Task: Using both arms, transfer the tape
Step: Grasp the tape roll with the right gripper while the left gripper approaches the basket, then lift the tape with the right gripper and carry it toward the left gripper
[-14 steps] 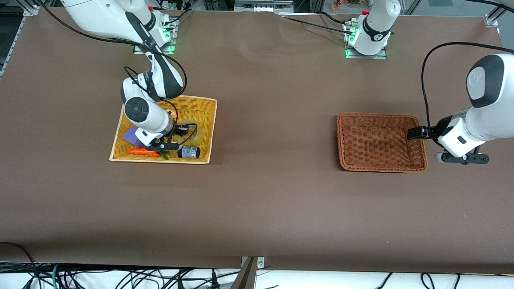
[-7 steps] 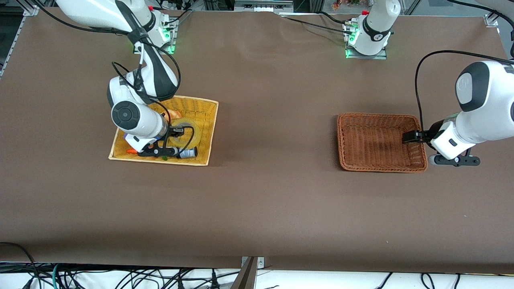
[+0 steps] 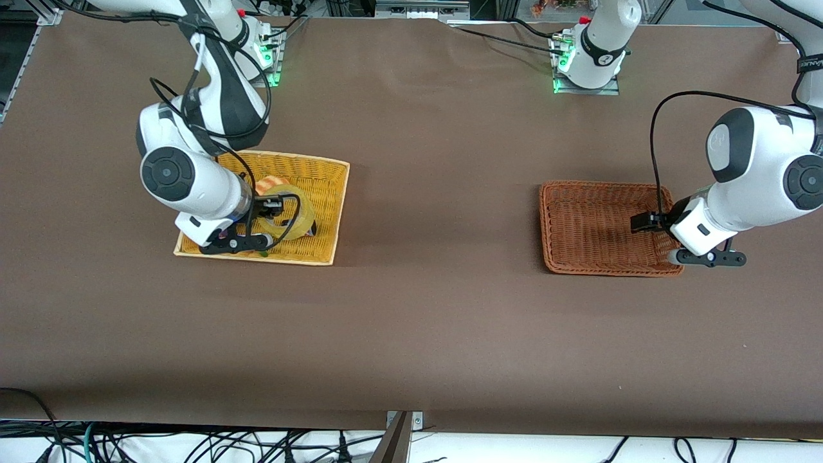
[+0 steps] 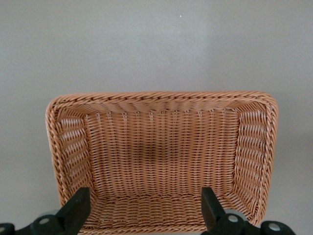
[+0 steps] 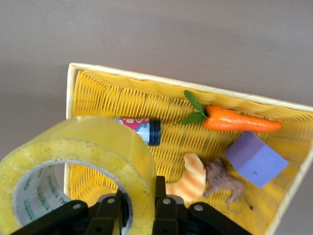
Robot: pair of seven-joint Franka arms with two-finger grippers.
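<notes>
Early stage — the right gripper (image 3: 273, 207) is clamped on the tape (image 3: 290, 211), lifted over the yellow basket (image 3: 334, 212). Handover and drop remain; the left gripper (image 3: 645, 222) waits spread wide over the brown basket (image 3: 553, 225).

Even overhead light, soft shadows, sharp

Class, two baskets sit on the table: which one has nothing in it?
The brown wicker basket at the left arm's end, under the open left claw. The yellow basket holds a carrot and other items.
</notes>
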